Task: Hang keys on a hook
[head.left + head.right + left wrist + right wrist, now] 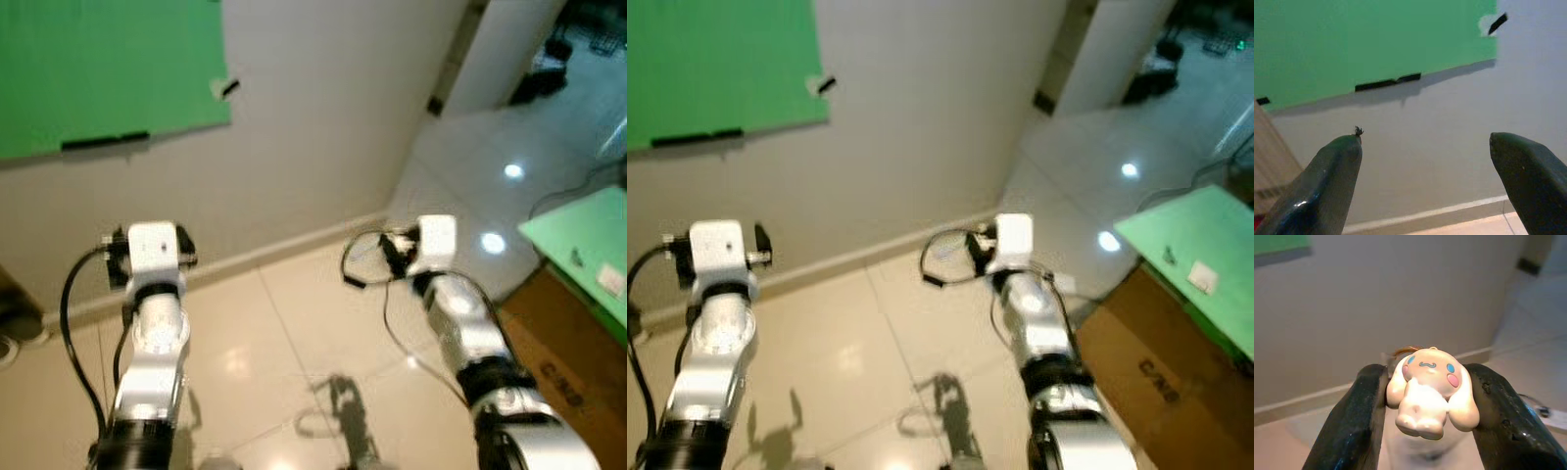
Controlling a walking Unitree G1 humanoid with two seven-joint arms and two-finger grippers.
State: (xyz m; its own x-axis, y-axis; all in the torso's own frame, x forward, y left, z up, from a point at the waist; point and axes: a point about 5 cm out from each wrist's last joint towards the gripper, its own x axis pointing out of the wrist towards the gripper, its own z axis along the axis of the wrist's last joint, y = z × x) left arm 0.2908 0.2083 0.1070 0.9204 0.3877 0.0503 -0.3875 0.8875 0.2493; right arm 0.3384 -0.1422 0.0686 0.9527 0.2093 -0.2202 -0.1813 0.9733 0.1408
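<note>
The keychain charm (1426, 391) is a small glossy white figure of a long-eared animal with blue eyes, pink cheeks and a thin curled mouth. Its two ears droop down either side of the body, and its little feet point toward the camera. The right gripper (1425, 396) is closed on it, one black finger pressing each side. Just behind the charm's head a bit of brownish metal (1405, 351) peeks out; it may be a ring, but the keys themselves are hidden behind the figure and the fingers, so nothing of them can be made out.

In the head views the right arm (460, 323) is held out low over the pale tiled floor (284, 343), and the charm shows from there as a small white blob between the fingers.

The left gripper (1425, 166) is open, its two black fingers spread wide with nothing between them, pointing at the grey wall (323, 127). On that wall is a green board (98, 69), cut off at the picture's edge, with strips of black tape (103, 143) along its lower edge and one at its corner. No hook can be told apart on it.

To the right stands a brown cardboard box (558, 362) with a green sheet (588, 245) over it, both cut off by the frame; the printing on the box reads "C/NO".
</note>
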